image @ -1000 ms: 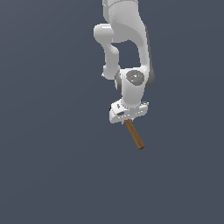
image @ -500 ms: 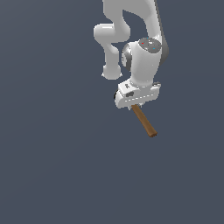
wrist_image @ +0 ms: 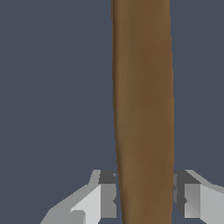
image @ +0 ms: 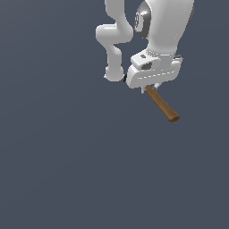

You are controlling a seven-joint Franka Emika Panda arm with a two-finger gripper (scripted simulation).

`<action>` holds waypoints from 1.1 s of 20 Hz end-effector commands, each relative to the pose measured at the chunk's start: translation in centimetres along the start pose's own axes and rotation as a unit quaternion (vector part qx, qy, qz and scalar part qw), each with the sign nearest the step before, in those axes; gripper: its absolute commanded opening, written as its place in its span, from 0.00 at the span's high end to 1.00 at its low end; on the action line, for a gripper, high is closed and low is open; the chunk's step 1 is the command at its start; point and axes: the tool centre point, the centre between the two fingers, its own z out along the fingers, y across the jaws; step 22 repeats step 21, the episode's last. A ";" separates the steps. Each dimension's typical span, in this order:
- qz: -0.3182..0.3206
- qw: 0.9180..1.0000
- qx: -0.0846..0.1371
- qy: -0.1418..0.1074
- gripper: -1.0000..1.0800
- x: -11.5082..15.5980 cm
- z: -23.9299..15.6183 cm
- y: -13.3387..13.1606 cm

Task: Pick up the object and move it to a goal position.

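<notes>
The stick's (image: pixel 162 104) upper end is hidden under the white gripper (image: pixel 152 86) in the exterior view, and the arm (image: pixel 156 27) is cut off by the top edge. In the wrist view both stick ends run past the picture's edges.

Since a second ago the gripper (image: pixel 152 86) carries the brown stick (image: pixel 162 104) toward the exterior view's right and higher, the arm now filling more of that view.
</notes>
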 end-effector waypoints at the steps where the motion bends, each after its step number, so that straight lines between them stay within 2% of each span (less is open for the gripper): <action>1: 0.000 1.000 0.000 0.001 1.00 0.0 -2.8 -0.8; 11: 0.001 1.000 0.000 0.001 1.00 0.1 -10.2 -2.9; 22: 0.002 1.000 0.000 0.001 1.00 0.4 -12.2 -3.4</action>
